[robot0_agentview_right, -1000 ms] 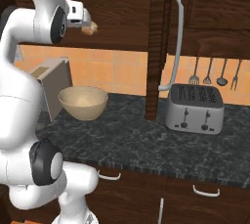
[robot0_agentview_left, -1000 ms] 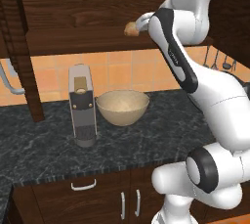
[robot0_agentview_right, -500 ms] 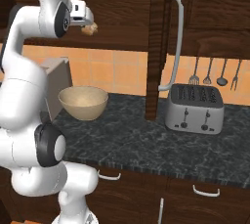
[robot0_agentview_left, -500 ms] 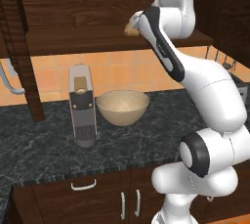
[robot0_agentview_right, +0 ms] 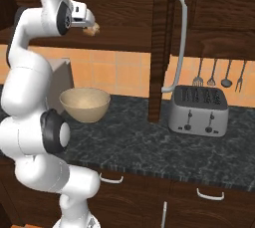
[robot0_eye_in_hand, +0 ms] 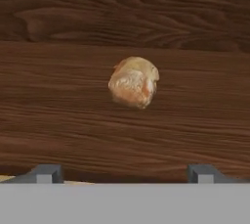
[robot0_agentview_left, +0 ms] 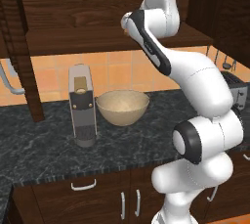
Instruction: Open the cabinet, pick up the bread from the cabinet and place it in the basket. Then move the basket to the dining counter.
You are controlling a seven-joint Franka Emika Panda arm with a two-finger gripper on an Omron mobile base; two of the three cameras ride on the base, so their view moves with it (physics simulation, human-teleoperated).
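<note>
Step in hand: reach for the bread [robot0_eye_in_hand: 133, 88], cabinet [robot0_agentview_right: 162, 48] already standing open, door edge and long silver handle at centre of the right base view. Bread pickup not yet done; basket placement and carry to the dining counter both outstanding.

Bread: small golden roll lying on the cabinet shelf [robot0_eye_in_hand: 58, 100], centre frame in the hand view; in the right base view at upper left, just beside the claw tip. Partly hidden behind the arm in the left base view.

Claw [robot0_eye_in_hand: 125, 173]: spread fully apart, two grey fingertips [robot0_eye_in_hand: 45, 173] low in the hand view, left and right of centre. Nothing between them, nothing touched. Roll lines up close to the midline of the gap, apart from both tips, further along the shelf.

Basket [robot0_agentview_left: 122, 106]: tan bowl on the dark speckled surface [robot0_agentview_left: 44, 149], centre frame in the left base view, below the shelf, beside the grey coffee machine [robot0_agentview_left: 81, 105]. Empty by the look of it.

Next move, judged: advance along the shelf until the roll sits between the tips, then close. Round loaf, likely to roll if nudged by one tip first; square approach advisable.
</note>
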